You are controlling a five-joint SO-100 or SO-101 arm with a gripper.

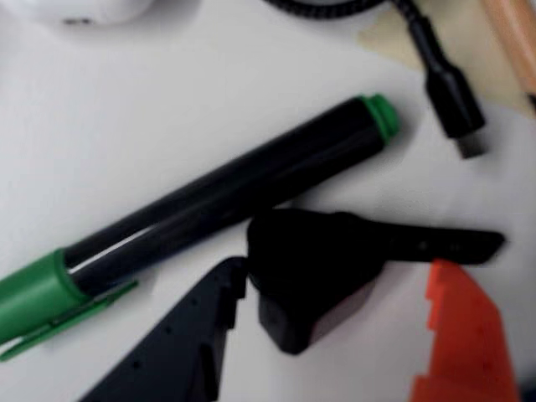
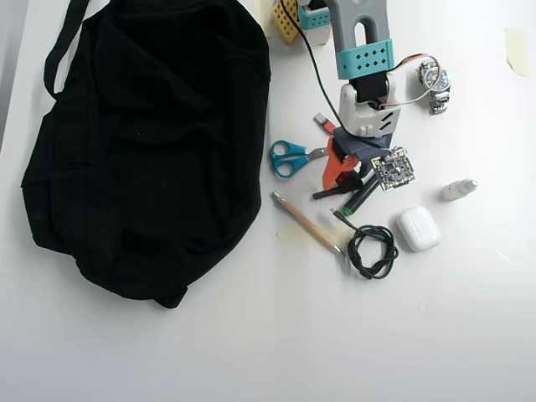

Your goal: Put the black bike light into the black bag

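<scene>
The black bike light (image 1: 310, 280) is the landmark here, and it is hard to read. In the wrist view it is a dark rounded lump, blurred, with a thin clip tail running off to the right; a dull reddish patch shows on its lower right face, and little else of its surface can be made out. It lies on the white bench (image 1: 167, 100) between the 2 fingers of the gripper (image 1: 335, 335): the black finger (image 1: 184, 335) at its lower left seems to touch it, the orange finger (image 1: 465, 335) stands just beside its tail at lower right. Both fingers are cut off by the bottom edge. The jaws are spread apart around the light, with no clear squeeze on it.

Just above the light lies a black marker with green cap (image 1: 218, 201), its capped end cut off at the left edge. Above and right of the light a black cable plug (image 1: 452, 100) rests on the bench, its cord leaving the top edge.

In the overhead view the arm hides most of the light (image 2: 335, 191); only a thin dark sliver shows below the orange finger. The black bag (image 2: 142, 142) lies well to the left of the light, floppy and crumpled, its strap cut off at the top edge, and whether its mouth is open cannot be told.
</scene>
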